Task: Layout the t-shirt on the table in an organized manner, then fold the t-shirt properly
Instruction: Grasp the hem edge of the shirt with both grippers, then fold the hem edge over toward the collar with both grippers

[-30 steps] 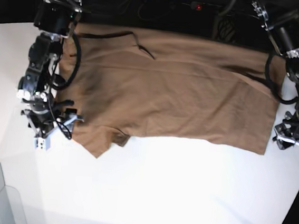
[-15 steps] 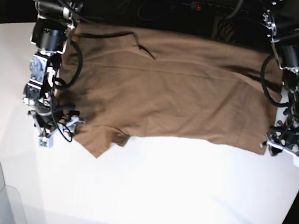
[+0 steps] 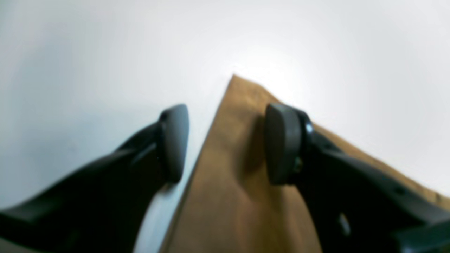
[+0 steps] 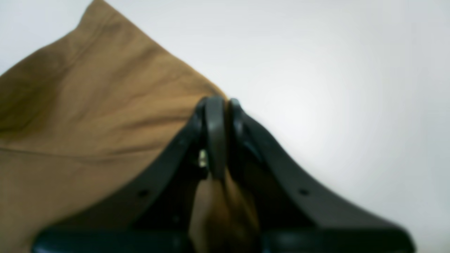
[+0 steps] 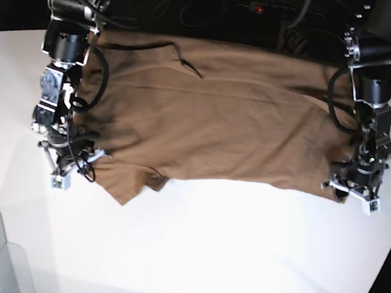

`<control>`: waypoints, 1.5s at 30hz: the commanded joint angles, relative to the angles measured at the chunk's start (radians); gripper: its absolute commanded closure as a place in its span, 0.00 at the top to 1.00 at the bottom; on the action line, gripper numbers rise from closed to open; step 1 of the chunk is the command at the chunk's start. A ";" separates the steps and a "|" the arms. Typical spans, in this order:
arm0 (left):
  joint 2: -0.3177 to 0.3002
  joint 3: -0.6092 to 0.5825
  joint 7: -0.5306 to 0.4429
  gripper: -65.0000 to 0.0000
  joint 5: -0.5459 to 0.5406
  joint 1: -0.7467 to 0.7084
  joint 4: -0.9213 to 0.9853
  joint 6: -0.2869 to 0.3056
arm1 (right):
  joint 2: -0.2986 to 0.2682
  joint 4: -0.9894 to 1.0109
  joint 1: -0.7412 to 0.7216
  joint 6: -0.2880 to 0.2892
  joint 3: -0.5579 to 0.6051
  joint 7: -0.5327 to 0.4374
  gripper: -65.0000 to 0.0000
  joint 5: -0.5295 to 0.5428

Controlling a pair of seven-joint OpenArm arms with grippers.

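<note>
Both arms have come down since a second ago, bringing each gripper onto a near corner of the t-shirt. Only the wrist views show the jaws: the left gripper stands wide apart, straddling the shirt's corner edge, one pad over cloth and the other over bare white surface. The right gripper is pressed together on a pinch of brown fabric, which bunches behind its fingers. Both wrist views are blurred. From the base camera, the jaws are too small to read, but the shirt lies spread across the surface between the two grippers, its far edge cut off in shadow.
</note>
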State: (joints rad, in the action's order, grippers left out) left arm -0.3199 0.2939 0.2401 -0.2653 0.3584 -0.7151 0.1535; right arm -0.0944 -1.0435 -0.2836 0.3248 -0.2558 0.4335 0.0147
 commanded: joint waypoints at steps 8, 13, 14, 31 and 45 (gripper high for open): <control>-0.008 -0.155 -0.117 0.43 -0.009 0.075 0.157 -0.001 | -0.011 -0.008 0.002 0.001 0.002 0.023 0.00 -0.008; -0.006 -0.154 -0.114 0.00 -0.012 0.074 0.159 -0.005 | -0.011 -0.008 0.002 0.001 0.002 0.023 0.00 -0.008; -0.006 -0.152 -0.114 0.00 -0.012 0.072 0.159 -0.002 | -0.009 -0.010 0.002 0.001 0.002 0.023 0.00 -0.008; -0.060 -0.115 0.170 0.00 -0.338 -0.183 -0.435 -0.010 | -0.006 -0.364 0.142 0.001 -0.007 0.021 0.00 -0.002; 0.020 0.241 0.414 0.00 -0.380 -0.396 -0.860 -0.001 | -0.005 -0.717 0.410 0.001 -0.055 0.015 0.00 0.149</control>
State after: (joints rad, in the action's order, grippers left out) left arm -0.2848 0.5308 0.6758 -0.6369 -0.0509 -1.5593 0.1516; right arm -0.0929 -1.7405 0.1398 0.3229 -0.3122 0.4789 0.1474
